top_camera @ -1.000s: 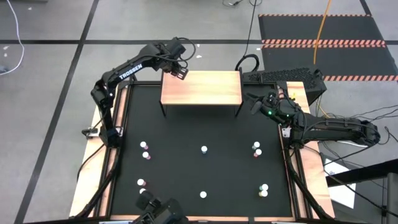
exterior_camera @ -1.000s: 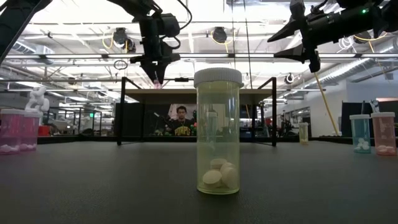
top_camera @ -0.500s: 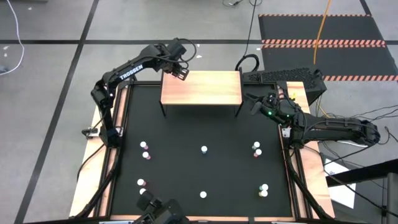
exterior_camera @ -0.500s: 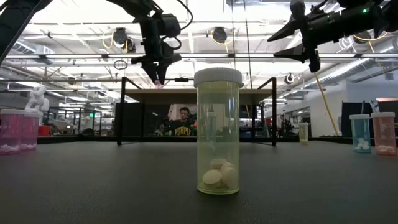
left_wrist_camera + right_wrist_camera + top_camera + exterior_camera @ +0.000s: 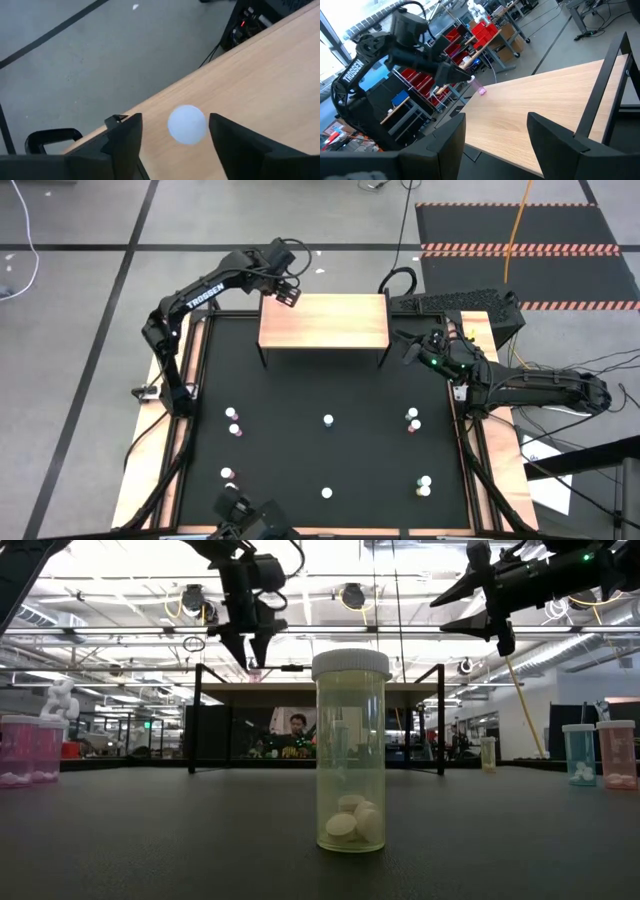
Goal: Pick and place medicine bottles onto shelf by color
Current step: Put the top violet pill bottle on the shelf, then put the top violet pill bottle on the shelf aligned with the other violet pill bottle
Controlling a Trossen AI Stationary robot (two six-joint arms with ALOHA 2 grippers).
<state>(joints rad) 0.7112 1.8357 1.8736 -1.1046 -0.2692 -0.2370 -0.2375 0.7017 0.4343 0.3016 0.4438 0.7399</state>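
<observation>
The left gripper [image 5: 284, 292] hangs over the shelf's [image 5: 330, 330] rear left corner, fingers spread apart. In the left wrist view a white bottle cap [image 5: 187, 124] sits on the light wood between the two dark fingers [image 5: 125, 142], with a gap showing on either side, so nothing is gripped. From the right wrist view that same bottle shows as a small pink bottle [image 5: 481, 91] standing near the shelf's edge just below the left gripper's tips; it looks free of them, though it is too tiny there to be sure.

The right gripper [image 5: 409, 345] waits off the shelf's right end, raised above the black tabletop [image 5: 300, 410], its fingers wide and empty.

Other medicine bottles stand scattered on the tabletop: a yellow bottle [image 5: 350, 750] with tablets inside nearest the low camera, pink ones [image 5: 28, 750] at far left, a pale blue bottle [image 5: 579, 754] and another pink bottle [image 5: 616, 753] at far right.
</observation>
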